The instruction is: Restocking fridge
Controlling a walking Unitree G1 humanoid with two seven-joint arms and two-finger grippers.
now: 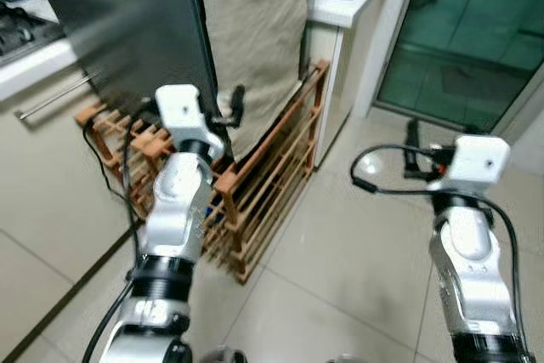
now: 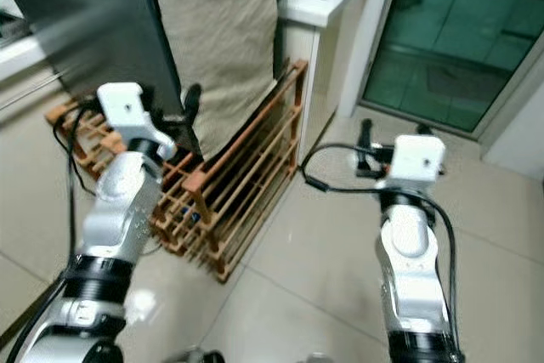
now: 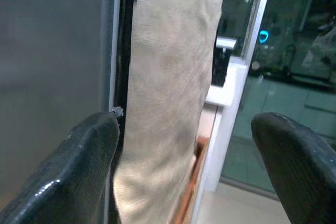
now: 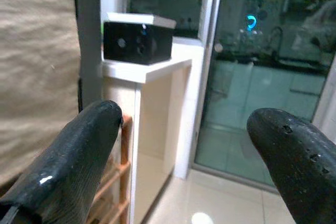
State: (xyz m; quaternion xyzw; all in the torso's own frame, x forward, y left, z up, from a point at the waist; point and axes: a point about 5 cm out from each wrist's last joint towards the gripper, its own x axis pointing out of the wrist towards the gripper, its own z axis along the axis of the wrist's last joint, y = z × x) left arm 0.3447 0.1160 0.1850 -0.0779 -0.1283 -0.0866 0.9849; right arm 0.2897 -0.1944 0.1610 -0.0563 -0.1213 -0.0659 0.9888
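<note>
Evidently little of the restocking is done yet: neither gripper carries anything, and no food or drink is in sight. At about eleven o'clock stands the tall dark grey fridge (image 1: 127, 23), its door seemingly shut, with a beige cloth (image 1: 255, 31) hanging at twelve. The left gripper (image 3: 184, 145) is raised, fingers spread and empty, one fingertip just beside the fridge's front edge. The right gripper (image 4: 184, 145), at two o'clock, is likewise spread wide and empty. A slatted wooden rack (image 1: 263, 184) leans below.

L pincer (image 1: 228, 113) nr fridge door (image 1: 127, 23), wooden rack (image 1: 255, 184)
</note>
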